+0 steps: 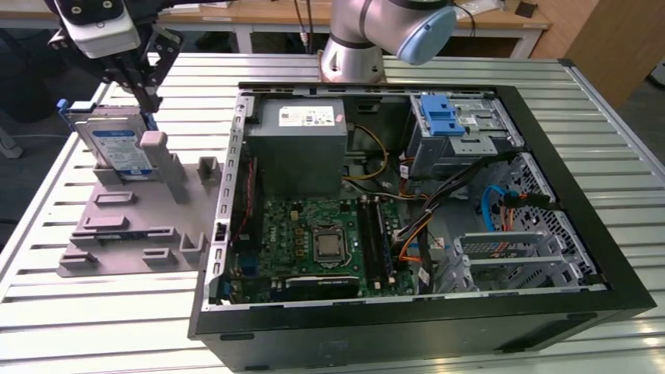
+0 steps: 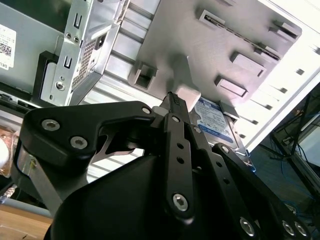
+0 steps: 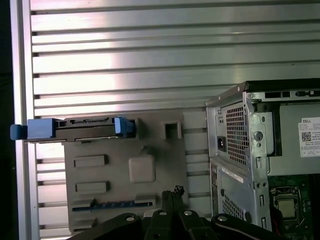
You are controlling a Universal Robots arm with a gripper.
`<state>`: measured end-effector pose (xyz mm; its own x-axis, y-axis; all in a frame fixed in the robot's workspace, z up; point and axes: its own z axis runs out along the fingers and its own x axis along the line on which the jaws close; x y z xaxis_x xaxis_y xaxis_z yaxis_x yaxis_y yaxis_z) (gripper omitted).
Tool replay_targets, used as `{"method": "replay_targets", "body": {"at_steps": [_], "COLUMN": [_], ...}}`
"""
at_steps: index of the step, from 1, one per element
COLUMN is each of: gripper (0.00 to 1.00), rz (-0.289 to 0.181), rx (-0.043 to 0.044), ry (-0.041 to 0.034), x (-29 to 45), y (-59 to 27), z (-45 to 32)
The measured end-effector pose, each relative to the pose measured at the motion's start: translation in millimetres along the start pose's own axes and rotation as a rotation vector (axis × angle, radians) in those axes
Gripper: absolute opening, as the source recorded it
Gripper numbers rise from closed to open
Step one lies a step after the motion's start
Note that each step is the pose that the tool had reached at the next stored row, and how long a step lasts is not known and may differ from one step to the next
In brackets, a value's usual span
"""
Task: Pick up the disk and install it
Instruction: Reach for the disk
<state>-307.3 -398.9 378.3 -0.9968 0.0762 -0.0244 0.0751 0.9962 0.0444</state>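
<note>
Item: the disk [image 1: 112,145], silver hard drive in a blue carrier. It stands on edge in a slot at the far end of a grey fixture plate [image 1: 133,227], with its label facing the near side. The second wrist view shows the label [image 2: 215,119] and the first wrist view shows the drive edge-on [image 3: 82,128]. Location: slatted metal table [image 1: 104,319], to the exterior view's left of the open computer case [image 1: 416,331]. Gripper [image 1: 153,98]: pressed together and holding nothing, poised off to the near side of the disk, past the end nearer the case. Case contents: grey power-supply box [image 1: 301,136] at the far side, green motherboard [image 1: 322,238] in the middle, blue latch on a metal cage [image 1: 447,117] at the far right. Robot arm base [image 1: 351,58]: on the table beyond the case.
</note>
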Motion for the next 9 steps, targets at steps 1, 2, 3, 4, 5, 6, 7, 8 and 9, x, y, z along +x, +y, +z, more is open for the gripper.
{"method": "replay_targets", "body": {"at_steps": [1,2,3,4,5,6,7,8,9], "gripper": [0.11,0.11,0.11,0.11,0.11,0.11,0.11,0.11,0.11], "rz": [0.0,0.0,0.0,0.0,0.0,0.0,0.0,0.0,0.0], "rx": [0.0,0.0,0.0,0.0,0.0,0.0,0.0,0.0,0.0], "ry": [0.0,0.0,0.0,0.0,0.0,0.0,0.0,0.0,0.0], "x": [0.6,1.2,1.9,2.5,3.2,3.8,4.4,5.0,5.7], "y": [0.0,-0.1,-0.1,-0.2,-0.3,-0.3,-0.4,-0.4,-0.5], "z": [0.1,0.1,0.2,0.2,0.3,0.3,0.4,0.4,0.5]}}
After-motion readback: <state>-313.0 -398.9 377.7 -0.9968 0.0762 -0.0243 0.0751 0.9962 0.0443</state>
